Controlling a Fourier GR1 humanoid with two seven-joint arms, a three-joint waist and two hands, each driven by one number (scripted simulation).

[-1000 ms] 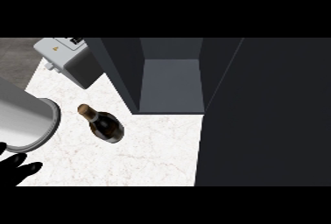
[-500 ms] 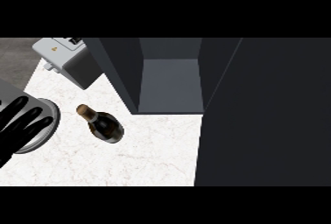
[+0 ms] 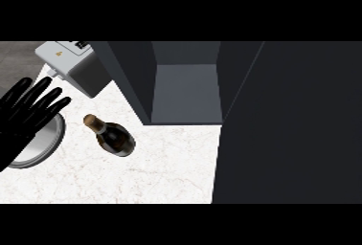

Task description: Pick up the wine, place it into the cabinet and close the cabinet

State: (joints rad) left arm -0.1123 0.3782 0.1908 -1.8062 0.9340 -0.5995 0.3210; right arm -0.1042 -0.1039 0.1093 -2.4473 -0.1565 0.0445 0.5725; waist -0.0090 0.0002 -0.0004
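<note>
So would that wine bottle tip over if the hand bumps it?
Probably. The wine bottle seems to stand upright, tall with a narrow neck, so a knock near the top could tip it. Its round body would likely roll then. It looks like smooth dark glass, so it may be slippery and breakable. The left hand is open beside it, not touching.

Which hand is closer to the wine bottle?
The left. The left hand is open, to the left of the wine bottle and apart from it. The right hand is not in the picture.
</note>
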